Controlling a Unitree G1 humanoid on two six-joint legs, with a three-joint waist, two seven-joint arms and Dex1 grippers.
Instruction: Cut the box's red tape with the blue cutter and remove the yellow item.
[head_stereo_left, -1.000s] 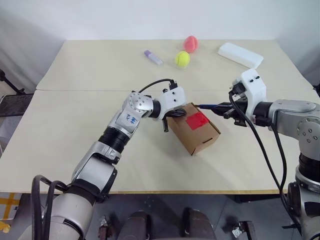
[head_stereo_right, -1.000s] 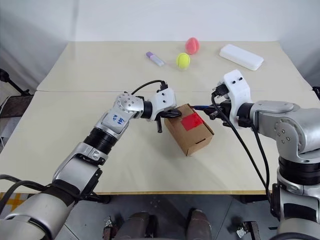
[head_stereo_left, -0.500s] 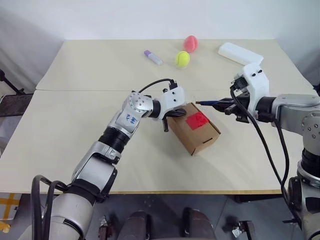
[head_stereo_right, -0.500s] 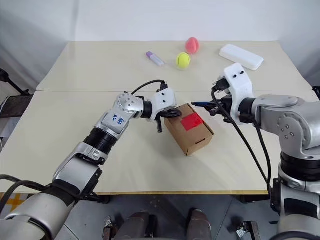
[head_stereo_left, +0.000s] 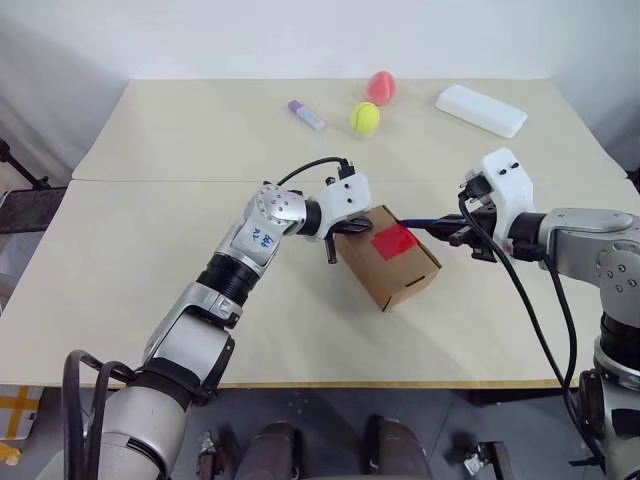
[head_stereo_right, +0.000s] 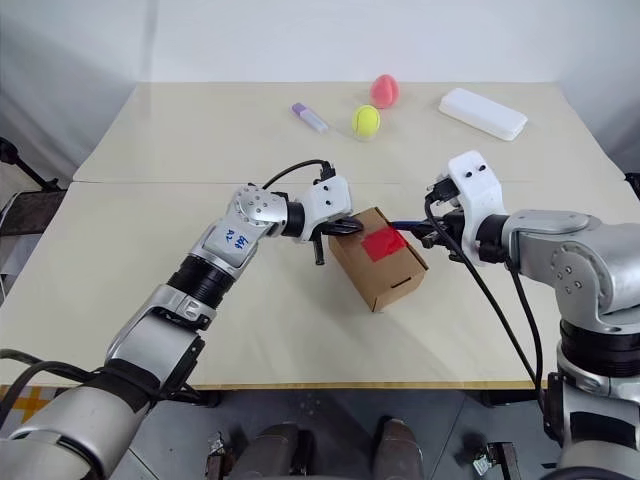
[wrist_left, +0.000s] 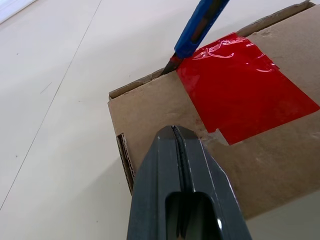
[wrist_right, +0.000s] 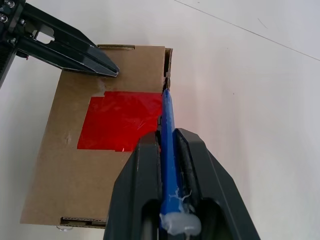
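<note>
Left eye view: the box (head_stereo_left: 388, 257) sits near the middle of the table (head_stereo_left: 150, 250), tilted, with the red tape (head_stereo_left: 392, 240) on its upper face. Left gripper (head_stereo_left: 352, 226) has its fingers pressed together, holding nothing, with the tips resting on the box top by the tape's edge. Right gripper (head_stereo_left: 462, 228) is clamped on the blue cutter (head_stereo_left: 428, 223), whose tip meets the box's upper edge at the tape's corner, as the left wrist view shows. Along the far edge lie a purple-capped tube (head_stereo_left: 307, 115), a tennis ball (head_stereo_left: 365, 118), a pink ball (head_stereo_left: 380, 87) and a white case (head_stereo_left: 480, 109).
</note>
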